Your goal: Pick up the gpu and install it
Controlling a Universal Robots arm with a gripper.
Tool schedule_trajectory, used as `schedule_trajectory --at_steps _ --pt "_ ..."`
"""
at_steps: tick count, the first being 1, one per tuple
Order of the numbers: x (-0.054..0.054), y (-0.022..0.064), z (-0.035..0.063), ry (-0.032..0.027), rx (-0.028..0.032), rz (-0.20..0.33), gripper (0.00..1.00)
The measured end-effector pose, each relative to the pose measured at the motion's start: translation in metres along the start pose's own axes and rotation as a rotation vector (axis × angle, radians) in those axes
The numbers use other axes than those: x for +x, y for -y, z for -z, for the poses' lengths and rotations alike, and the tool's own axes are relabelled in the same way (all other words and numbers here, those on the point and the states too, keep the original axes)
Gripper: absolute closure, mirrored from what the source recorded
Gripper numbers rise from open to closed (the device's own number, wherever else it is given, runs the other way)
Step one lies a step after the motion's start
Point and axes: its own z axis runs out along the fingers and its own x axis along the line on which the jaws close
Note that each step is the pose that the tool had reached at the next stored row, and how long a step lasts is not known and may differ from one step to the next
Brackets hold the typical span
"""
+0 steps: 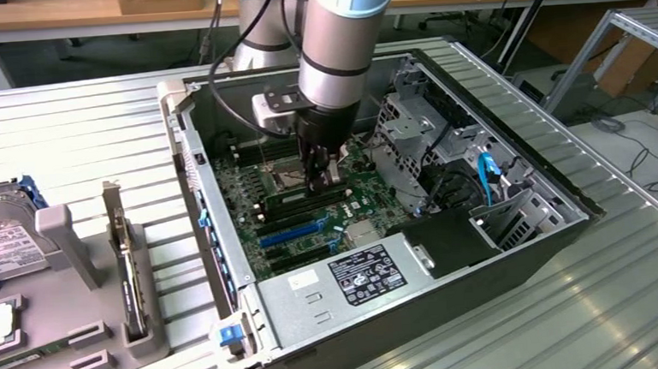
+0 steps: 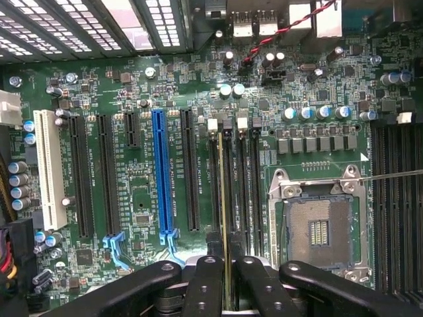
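The gpu is a thin green stick seen edge-on, running along one of the black memory slots beside the CPU socket. My gripper is shut on its near end, one black finger on each side. Whether the stick sits fully in the slot, I cannot tell. In the exterior view the arm reaches straight down into the open computer case, and the gripper is low over the motherboard, just beside the socket.
A blue slot and a white slot lie parallel to the memory slots. The drive cage and power supply stand clear of the arm inside the case. Outside, a grey holder carries a dark card and a hard drive.
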Motion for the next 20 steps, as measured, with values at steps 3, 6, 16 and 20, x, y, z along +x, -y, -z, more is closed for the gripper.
schedule_trajectory --at_steps 3,6,16,20 --pt "0.0 0.0001 -0.0021 -0.0001 0.0 0.0 0.86" --pt "0.0001 0.0001 -0.0034 -0.0003 -0.0001 0.0 0.86" --pt "0.0002 0.0004 -0.0072 -0.0001 -0.0001 0.0 0.86" --pt "0.0003 0.0005 -0.0077 -0.0001 0.0 0.0 0.86"
